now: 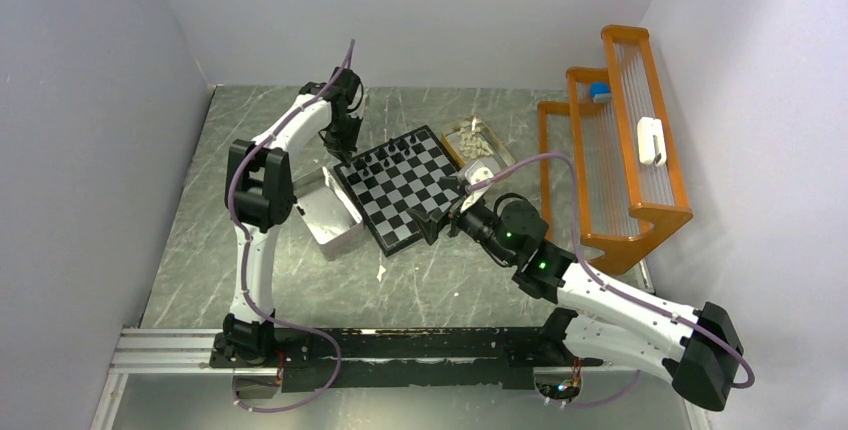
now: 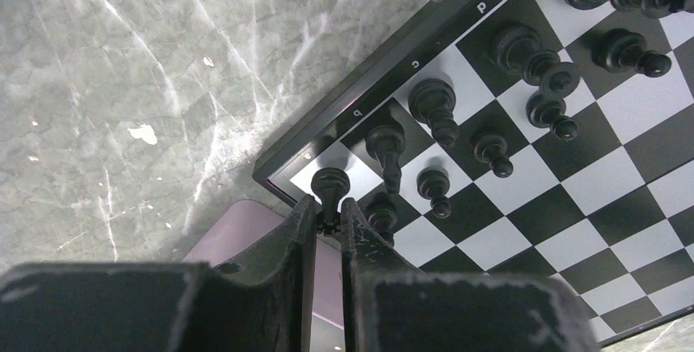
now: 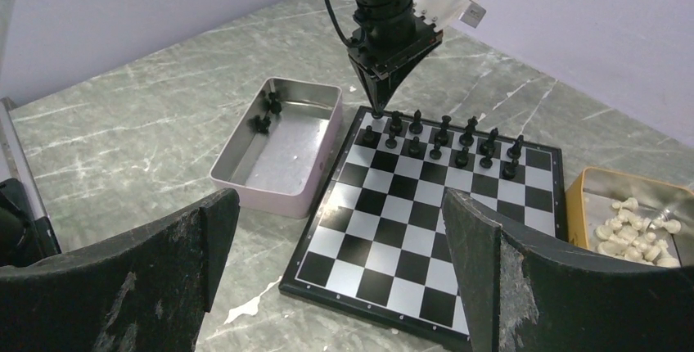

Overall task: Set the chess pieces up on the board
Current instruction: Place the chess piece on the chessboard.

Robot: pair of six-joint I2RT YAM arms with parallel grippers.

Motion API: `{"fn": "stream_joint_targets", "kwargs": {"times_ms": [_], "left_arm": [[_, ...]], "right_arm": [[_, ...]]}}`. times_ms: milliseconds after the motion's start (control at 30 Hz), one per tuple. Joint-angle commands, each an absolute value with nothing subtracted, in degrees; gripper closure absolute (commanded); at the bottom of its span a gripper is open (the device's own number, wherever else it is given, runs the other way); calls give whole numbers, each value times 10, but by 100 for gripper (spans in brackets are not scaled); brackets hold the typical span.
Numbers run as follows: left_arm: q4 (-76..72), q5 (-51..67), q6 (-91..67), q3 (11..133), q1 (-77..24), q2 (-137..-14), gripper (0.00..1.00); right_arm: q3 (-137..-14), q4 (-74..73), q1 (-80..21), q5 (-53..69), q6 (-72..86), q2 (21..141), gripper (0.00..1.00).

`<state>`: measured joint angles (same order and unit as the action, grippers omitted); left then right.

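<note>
The board [image 1: 405,195] [image 3: 409,221] lies mid-table, with several black chess pieces [image 3: 442,141] [image 2: 532,74] in two rows along its far edge. My left gripper [image 2: 328,219] [image 3: 376,106] [image 1: 343,153] points down over the board's far left corner. It is shut on the top of a black rook [image 2: 330,188], whose base is at the white corner square. My right gripper [image 3: 340,205] [image 1: 437,222] hangs open and holds nothing above the board's near edge. Cream-white pieces [image 3: 634,221] lie in a tan tray [image 3: 589,184].
A pale metal tin [image 3: 245,180] [image 1: 335,235] sits against the board's left side, with two black pieces [image 3: 266,115] in its far corner. An orange wooden rack [image 1: 620,160] stands at the right wall. White flecks [image 3: 245,307] mark the marble table near the board's front corner.
</note>
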<state>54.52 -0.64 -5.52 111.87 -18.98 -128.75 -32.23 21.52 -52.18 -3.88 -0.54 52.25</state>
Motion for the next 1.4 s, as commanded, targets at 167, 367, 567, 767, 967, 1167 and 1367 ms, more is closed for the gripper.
{"fn": "stream_joint_targets", "kwargs": {"times_ms": [167, 367, 567, 767, 967, 1167, 1367], "left_arm": [[564, -32, -48, 1118, -198, -1294, 92], [556, -22, -47, 1113, -200, -1299, 91], [559, -24, -47, 1113, -202, -1306, 89], [558, -28, -46, 1113, -202, -1306, 85], [560, -32, -44, 1120, -203, -1305, 73], [557, -30, -43, 1127, -203, -1292, 65], [523, -41, -52, 1108, -203, -1258, 62]], "right_arm": [[-316, 225, -522, -47, -11, 516, 0], [-313, 227, -522, -52, -13, 511, 0], [-315, 225, -522, -53, -14, 511, 0], [-312, 231, -521, -54, -14, 510, 0], [-312, 231, -522, -54, -13, 512, 0], [-313, 229, -522, -51, -13, 512, 0], [-313, 228, -522, -50, -13, 509, 0]]}}
